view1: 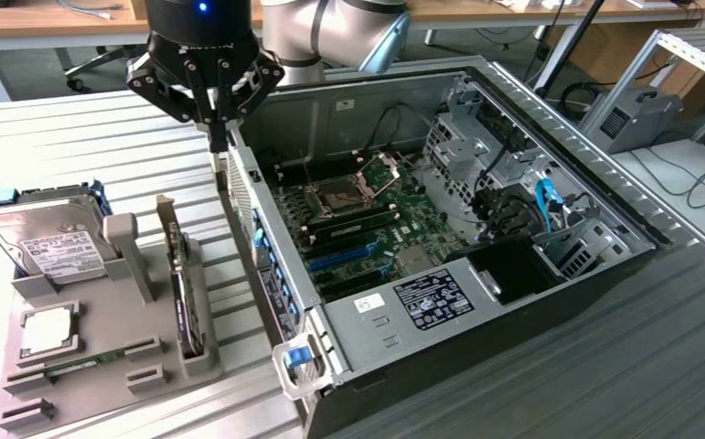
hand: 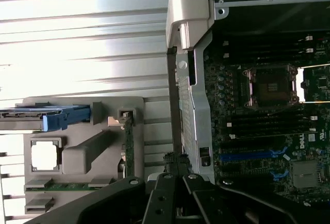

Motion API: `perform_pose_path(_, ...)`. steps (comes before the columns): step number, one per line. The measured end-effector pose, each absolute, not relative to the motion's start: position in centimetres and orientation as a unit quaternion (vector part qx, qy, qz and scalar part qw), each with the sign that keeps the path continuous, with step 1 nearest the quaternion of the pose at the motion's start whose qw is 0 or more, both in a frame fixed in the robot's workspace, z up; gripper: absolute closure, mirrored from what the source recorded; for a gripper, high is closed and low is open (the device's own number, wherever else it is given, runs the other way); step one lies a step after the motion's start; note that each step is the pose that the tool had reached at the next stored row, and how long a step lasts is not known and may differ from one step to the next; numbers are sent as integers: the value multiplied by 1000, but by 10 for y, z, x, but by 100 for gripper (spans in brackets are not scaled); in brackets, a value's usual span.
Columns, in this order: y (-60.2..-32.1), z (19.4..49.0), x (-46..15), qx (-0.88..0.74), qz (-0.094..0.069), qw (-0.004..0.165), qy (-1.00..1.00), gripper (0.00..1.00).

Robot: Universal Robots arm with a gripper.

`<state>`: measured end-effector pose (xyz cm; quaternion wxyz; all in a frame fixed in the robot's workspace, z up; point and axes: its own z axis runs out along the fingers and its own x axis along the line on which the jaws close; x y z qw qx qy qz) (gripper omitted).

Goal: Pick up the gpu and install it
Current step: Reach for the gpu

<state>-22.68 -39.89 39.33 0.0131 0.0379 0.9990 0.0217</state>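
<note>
The gpu (view1: pixel 183 279) stands on its long edge in a slot of the grey holder (view1: pixel 144 352), with its silver bracket end toward the back. In the wrist view the gpu (hand: pixel 129 144) shows edge-on as a thin green strip. My gripper (view1: pixel 217 144) hangs above the open computer case's left side wall, behind and to the exterior view's right of the card. Its fingers are shut with nothing between them. In the wrist view the gripper (hand: pixel 175 159) hovers over that wall's edge, the motherboard's blue slots (hand: pixel 252 156) lying beyond it.
The grey holder also carries a hard drive in a blue frame (view1: pixel 45 240), a square processor (view1: pixel 48 331) and a memory stick (view1: pixel 84 363). The open case (view1: pixel 475 302) lies on a slatted metal table (view1: pixel 84 146). A silver frame (view1: pixel 694 55) stands at the back right.
</note>
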Motion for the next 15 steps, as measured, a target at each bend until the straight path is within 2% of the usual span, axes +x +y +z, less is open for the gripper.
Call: perform_pose_path(15,-399,393,-231,38,22,13,999,89)
